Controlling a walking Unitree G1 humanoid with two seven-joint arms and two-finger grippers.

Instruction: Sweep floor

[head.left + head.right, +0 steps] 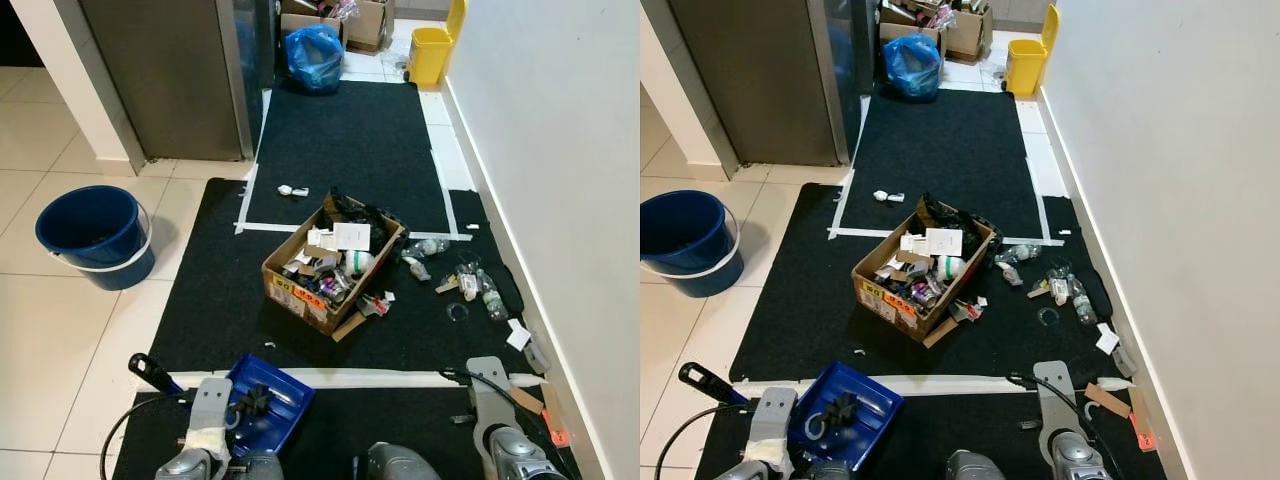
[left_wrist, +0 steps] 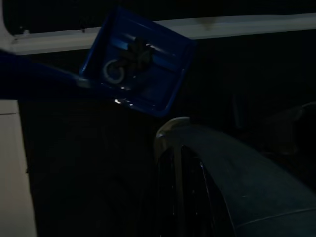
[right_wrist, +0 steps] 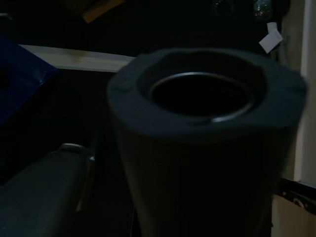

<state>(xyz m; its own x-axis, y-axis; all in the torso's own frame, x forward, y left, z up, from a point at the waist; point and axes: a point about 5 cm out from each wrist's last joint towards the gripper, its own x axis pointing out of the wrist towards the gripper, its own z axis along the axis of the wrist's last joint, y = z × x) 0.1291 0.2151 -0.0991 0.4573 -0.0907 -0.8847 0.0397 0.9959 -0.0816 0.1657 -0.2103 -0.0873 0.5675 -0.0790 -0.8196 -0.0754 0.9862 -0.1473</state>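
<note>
Lying on the black mat (image 1: pixel 330 140) by the robot's left arm, the blue dustpan (image 1: pixel 268 398) holds dark scraps and a pale ring. Ahead, a cardboard box (image 1: pixel 330 265) of rubbish sits mid-mat, with litter (image 1: pixel 470 282) scattered toward the white wall. A blue bucket (image 1: pixel 95 235) stands on the tiles to the left; a blue bag (image 1: pixel 314 55) and yellow bin (image 1: pixel 430 52) lie beyond. The left wrist view shows the dustpan darkly; the right wrist view, a dark tube (image 3: pixel 207 123). Whether either gripper's fingers are apart, I cannot tell.
</note>
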